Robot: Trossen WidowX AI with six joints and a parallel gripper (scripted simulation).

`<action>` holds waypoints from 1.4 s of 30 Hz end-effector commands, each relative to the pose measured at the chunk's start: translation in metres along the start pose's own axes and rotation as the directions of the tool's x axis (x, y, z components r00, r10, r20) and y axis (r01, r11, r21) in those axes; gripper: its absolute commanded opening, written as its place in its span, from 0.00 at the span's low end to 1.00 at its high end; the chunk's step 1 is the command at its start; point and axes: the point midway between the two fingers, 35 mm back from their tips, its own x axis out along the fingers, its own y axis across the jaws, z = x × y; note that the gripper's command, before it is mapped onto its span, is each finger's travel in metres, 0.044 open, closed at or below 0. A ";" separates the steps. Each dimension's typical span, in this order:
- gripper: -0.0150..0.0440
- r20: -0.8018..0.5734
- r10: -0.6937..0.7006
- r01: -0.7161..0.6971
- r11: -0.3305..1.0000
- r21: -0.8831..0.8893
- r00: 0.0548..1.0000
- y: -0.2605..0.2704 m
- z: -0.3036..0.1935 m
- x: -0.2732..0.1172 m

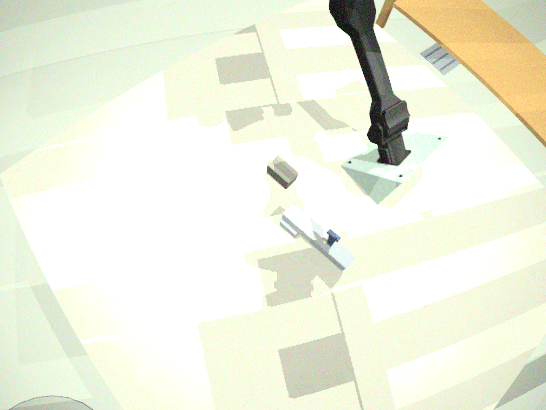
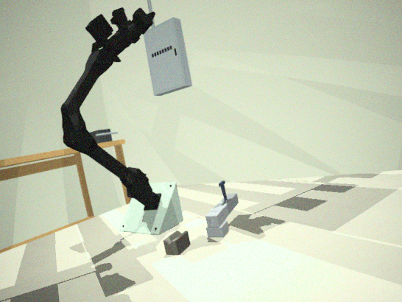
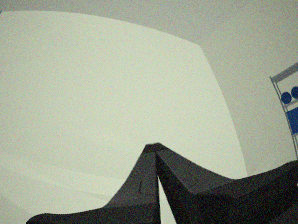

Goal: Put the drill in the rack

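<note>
In the top view the arm (image 1: 372, 75) runs out past the upper edge, so its tool cannot be seen there. In the wrist view the tool (image 3: 157, 156) is cut off by the lower edge, and a grey-framed blue thing (image 3: 289, 106) is cropped at the right edge, too little showing to name. The drill (image 1: 331, 235) is too small for detail.
</note>
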 end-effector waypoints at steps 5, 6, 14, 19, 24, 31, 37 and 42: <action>0.25 -0.408 -0.108 0.154 0.985 0.080 0.906 -0.037 -0.133 0.031; 0.25 -0.451 -0.120 0.176 0.981 0.085 0.884 -0.041 -0.148 0.032; 0.25 -0.746 -0.204 0.380 0.922 0.071 0.634 -0.087 -0.264 0.014; 0.25 -0.886 -0.226 0.511 0.860 0.013 0.404 -0.111 -0.333 -0.017; 0.25 -0.967 -0.219 0.618 0.781 -0.093 0.131 -0.129 -0.393 -0.063; 0.25 -0.938 -0.155 0.681 0.652 -0.333 -0.311 -0.146 -0.457 -0.152; 0.25 -0.816 -0.089 0.633 0.585 -0.507 -0.571 -0.151 -0.478 -0.214; 0.25 -0.816 -0.089 0.633 0.585 -0.507 -0.571 -0.151 -0.478 -0.214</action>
